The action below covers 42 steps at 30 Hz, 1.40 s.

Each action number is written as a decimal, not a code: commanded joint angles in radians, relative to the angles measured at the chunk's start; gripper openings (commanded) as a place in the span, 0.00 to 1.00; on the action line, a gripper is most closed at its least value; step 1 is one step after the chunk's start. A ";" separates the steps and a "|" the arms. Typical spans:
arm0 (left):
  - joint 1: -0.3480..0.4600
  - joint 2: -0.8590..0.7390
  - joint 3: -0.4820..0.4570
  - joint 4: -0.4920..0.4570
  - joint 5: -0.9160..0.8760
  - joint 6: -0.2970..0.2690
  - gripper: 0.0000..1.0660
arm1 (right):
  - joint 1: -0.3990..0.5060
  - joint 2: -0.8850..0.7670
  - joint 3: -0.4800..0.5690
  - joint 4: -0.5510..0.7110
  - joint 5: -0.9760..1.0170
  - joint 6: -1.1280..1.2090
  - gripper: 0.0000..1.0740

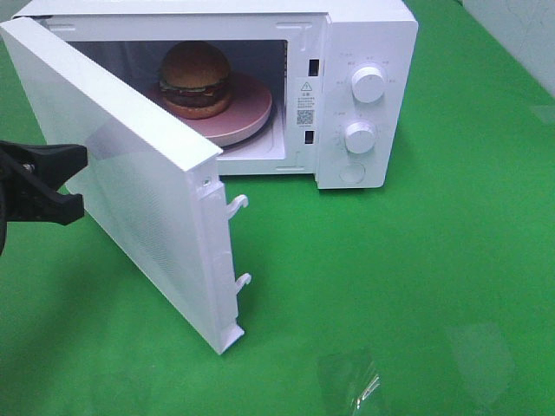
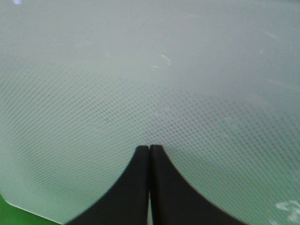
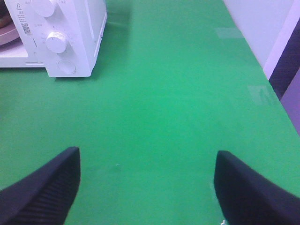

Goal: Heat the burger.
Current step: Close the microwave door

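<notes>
Jaws shut, the left gripper (image 2: 149, 149) meets the white microwave door (image 1: 130, 208), eight o'clock of the golden-bunned burger (image 1: 195, 74); right gripper (image 3: 147, 158) gapes empty. Seemingly the door-closing step: swing it home.

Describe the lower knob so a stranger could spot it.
The white microwave stands on the green table, control panel on its right side. Of the two white knobs stacked there, the lower knob sits under the upper knob, above a round button.
</notes>
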 commanded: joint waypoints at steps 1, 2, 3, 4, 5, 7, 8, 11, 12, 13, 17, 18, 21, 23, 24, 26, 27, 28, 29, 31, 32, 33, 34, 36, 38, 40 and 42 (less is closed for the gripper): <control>-0.068 0.028 -0.018 -0.052 -0.007 0.034 0.00 | -0.006 -0.028 0.001 0.006 -0.010 0.000 0.70; -0.068 0.028 -0.018 -0.052 -0.007 0.034 0.00 | -0.006 -0.028 0.001 0.006 -0.010 0.000 0.70; -0.093 0.041 -0.030 -0.066 -0.007 0.036 0.00 | -0.006 -0.028 0.001 0.006 -0.010 0.000 0.70; -0.093 0.041 -0.030 -0.066 -0.007 0.036 0.00 | -0.006 -0.028 0.001 0.006 -0.010 0.000 0.70; -0.114 0.053 -0.050 -0.074 -0.007 0.036 0.00 | -0.006 -0.028 0.001 0.006 -0.010 0.000 0.70; -0.137 0.068 -0.074 -0.082 -0.004 0.036 0.00 | -0.006 -0.028 0.001 0.006 -0.010 0.000 0.70; -0.137 0.068 -0.074 -0.082 -0.004 0.036 0.00 | -0.006 -0.028 0.001 0.006 -0.010 0.000 0.70; -0.170 0.095 -0.111 -0.098 0.001 0.037 0.00 | -0.006 -0.028 0.001 0.006 -0.010 0.000 0.70; -0.189 0.111 -0.134 -0.117 0.002 0.040 0.00 | -0.006 -0.028 0.001 0.006 -0.010 0.000 0.70; -0.189 0.111 -0.134 -0.117 0.002 0.040 0.00 | -0.006 -0.028 0.001 0.006 -0.010 0.000 0.70; -0.225 0.149 -0.187 -0.163 0.020 0.048 0.00 | -0.006 -0.028 0.001 0.006 -0.010 0.000 0.70; -0.247 0.167 -0.221 -0.191 0.051 0.067 0.00 | -0.006 -0.028 0.001 0.006 -0.010 0.000 0.70; -0.265 0.183 -0.253 -0.216 0.076 0.092 0.00 | -0.006 -0.028 0.001 0.006 -0.010 0.000 0.70; -0.291 0.206 -0.305 -0.232 0.103 0.120 0.00 | -0.006 -0.028 0.001 0.006 -0.010 0.000 0.70; -0.291 0.206 -0.305 -0.232 0.103 0.120 0.00 | -0.006 -0.028 0.001 0.006 -0.010 0.000 0.70; -0.302 0.225 -0.344 -0.233 0.123 0.122 0.00 | -0.006 -0.028 0.001 0.006 -0.010 0.000 0.70; -0.308 0.246 -0.377 -0.236 0.137 0.122 0.00 | -0.006 -0.028 0.001 0.006 -0.010 0.000 0.70; -0.308 0.246 -0.377 -0.236 0.137 0.122 0.00 | -0.006 -0.028 0.001 0.006 -0.010 0.000 0.70; -0.313 0.264 -0.407 -0.238 0.146 0.122 0.00 | -0.006 -0.028 0.001 0.006 -0.010 0.000 0.70; -0.319 0.282 -0.441 -0.248 0.163 0.122 0.00 | -0.006 -0.028 0.001 0.006 -0.010 0.000 0.70; -0.319 0.282 -0.441 -0.248 0.163 0.122 0.00 | -0.006 -0.028 0.001 0.006 -0.010 0.000 0.70; -0.329 0.298 -0.470 -0.257 0.177 0.124 0.00 | -0.006 -0.028 0.001 0.006 -0.010 0.000 0.70; -0.333 0.316 -0.499 -0.259 0.179 0.124 0.00 | -0.006 -0.028 0.001 0.006 -0.010 0.000 0.70; -0.336 0.324 -0.515 -0.260 0.179 0.125 0.00 | -0.006 -0.028 0.001 0.006 -0.010 0.000 0.70; -0.343 0.348 -0.549 -0.262 0.186 0.126 0.00 | -0.006 -0.028 0.001 0.006 -0.010 0.000 0.70; -0.348 0.365 -0.585 -0.270 0.214 0.135 0.00 | -0.006 -0.028 0.001 0.006 -0.010 0.000 0.70; -0.351 0.381 -0.617 -0.275 0.240 0.145 0.00 | -0.006 -0.028 0.001 0.006 -0.010 0.000 0.70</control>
